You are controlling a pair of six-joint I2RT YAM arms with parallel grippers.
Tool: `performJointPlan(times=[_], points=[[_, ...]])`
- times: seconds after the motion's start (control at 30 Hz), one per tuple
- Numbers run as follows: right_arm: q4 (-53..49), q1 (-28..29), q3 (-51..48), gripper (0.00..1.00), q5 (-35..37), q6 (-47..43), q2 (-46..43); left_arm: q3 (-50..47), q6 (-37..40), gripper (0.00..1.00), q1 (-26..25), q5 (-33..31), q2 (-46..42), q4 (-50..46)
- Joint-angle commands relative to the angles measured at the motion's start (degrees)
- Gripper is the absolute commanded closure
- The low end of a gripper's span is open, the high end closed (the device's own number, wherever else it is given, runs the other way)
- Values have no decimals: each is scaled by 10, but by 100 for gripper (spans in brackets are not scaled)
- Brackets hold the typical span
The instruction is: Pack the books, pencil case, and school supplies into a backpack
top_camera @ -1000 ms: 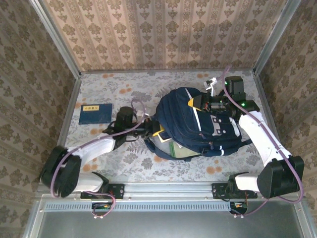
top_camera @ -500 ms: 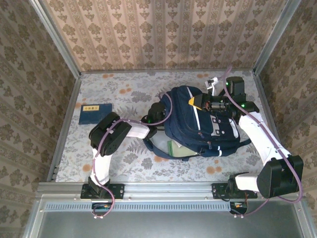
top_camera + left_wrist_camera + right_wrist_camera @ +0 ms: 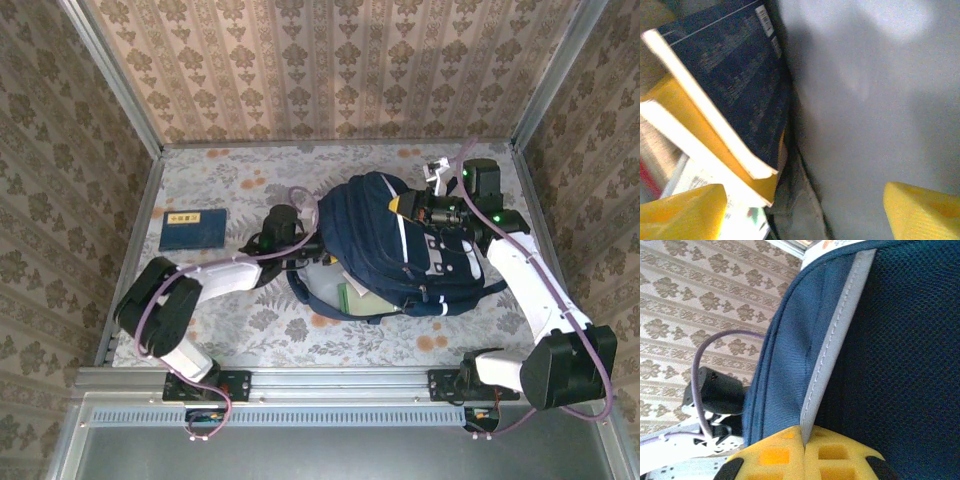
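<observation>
Backpack (image 3: 410, 250) mid-table, mouth facing left. My right gripper (image 3: 804, 442) pinches the grey strip on its outer panel. My left gripper (image 3: 804, 192) spread inside, beside books (image 3: 735, 85). Risk: strip may slip, mouth collapsing onto left gripper; pulling out could drag books.

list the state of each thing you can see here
backpack, lying on the table, open
navy book, inside the backpack, on the orange-yellow book
orange-yellow book, inside the backpack
blue book, flat on the table, not packed
left gripper, open, empty, at the backpack's opening
right gripper, shut on the backpack's outer grey strip
</observation>
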Motion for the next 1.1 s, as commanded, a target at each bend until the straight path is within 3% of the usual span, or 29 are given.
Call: performJointPlan(times=[0.0,0.3,0.43,0.53,0.6,0.63,0.7,0.8,0.97,1.07], points=[[5,-12,-3,100,99,-22,-17,-29,63,16,19,3,-58,-92],[-2,-13,-10,100,374,-27,-6,-5,232,20,147,-63,-230,-430],[21,-11,-18,100,413,-28,5,18,269,21,202,-101,-258,-515],[20,6,-1,100,369,-51,47,32,295,19,236,-140,-257,-543],[-14,33,29,91,359,-82,81,46,307,15,254,-186,-243,-563],[-30,49,41,80,373,-96,101,56,310,13,266,-210,-233,-572],[-45,79,44,62,439,-116,99,79,307,7,282,-291,-215,-592],[-48,123,29,43,580,-143,65,108,285,0,309,-369,-177,-592],[-29,196,-9,41,681,-202,25,198,299,0,338,-443,-52,-610],[-12,244,-37,44,698,-221,-3,247,298,0,371,-428,34,-600]])
